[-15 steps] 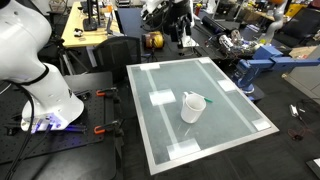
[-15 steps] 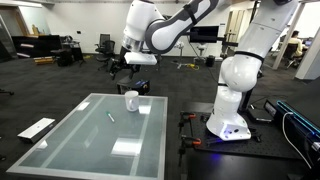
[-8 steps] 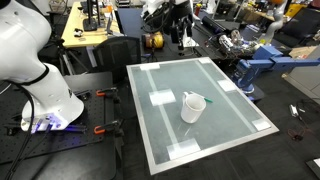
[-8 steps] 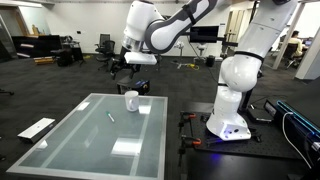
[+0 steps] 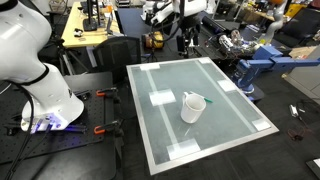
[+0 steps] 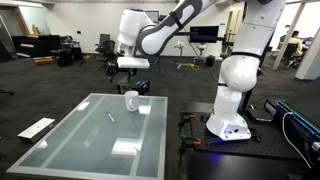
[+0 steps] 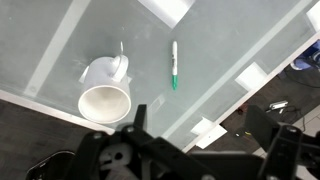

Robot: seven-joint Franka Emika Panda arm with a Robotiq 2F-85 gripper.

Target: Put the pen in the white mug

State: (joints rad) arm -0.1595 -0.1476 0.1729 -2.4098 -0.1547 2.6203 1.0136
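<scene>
Pen (image 7: 174, 66) flat nr white mug (image 7: 104, 96)

pen (image 7: 174, 66) lying near white mug (image 7: 104, 98), apart | gripper (image 7: 203, 142) blurred, apparently spread

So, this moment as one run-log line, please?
stage: before grasp | gripper: open, empty, high up | pen: flat on table, beside white mug, not touching

White tape squares (image 5: 160, 98) mark the glass table (image 5: 225, 117).
</scene>
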